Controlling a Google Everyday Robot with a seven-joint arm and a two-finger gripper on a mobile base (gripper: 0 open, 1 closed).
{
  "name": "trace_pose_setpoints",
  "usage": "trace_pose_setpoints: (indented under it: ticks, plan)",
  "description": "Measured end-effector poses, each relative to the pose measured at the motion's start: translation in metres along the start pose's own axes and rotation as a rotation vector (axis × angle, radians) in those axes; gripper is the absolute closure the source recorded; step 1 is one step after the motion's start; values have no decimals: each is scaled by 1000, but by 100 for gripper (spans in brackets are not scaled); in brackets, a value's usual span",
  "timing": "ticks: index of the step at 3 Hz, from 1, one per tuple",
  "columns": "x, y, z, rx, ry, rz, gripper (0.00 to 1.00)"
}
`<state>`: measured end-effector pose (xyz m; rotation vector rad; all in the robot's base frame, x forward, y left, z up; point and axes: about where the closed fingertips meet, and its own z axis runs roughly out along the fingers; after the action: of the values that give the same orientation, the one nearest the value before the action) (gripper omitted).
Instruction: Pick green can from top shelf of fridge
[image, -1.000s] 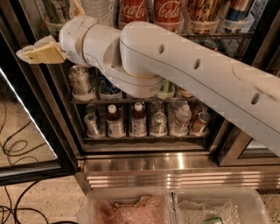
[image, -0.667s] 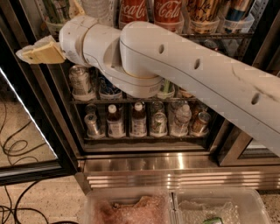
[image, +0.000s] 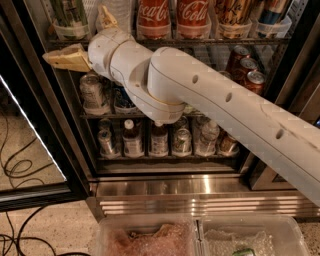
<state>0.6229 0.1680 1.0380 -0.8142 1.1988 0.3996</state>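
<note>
The gripper (image: 77, 35) was open and empty, just beside the green can (image: 70, 14) at the left end of the top shelf (image: 200, 41) in the fridge (image: 165, 187). If it pushed in crooked, it could tip the can over. Black wires (image: 22, 167) lay on the speckled floor (image: 50, 225)

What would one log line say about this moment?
gripper: left side of fridge, below green can | green can: on top shelf, not held
</note>
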Motion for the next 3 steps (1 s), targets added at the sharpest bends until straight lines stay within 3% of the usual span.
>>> trace_pose_setpoints:
  ticks: [1, 3]
  plan:
    - [-2, 1, 0, 0, 0, 0, 0]
    - [-23, 28, 18, -90, -14, -19, 0]
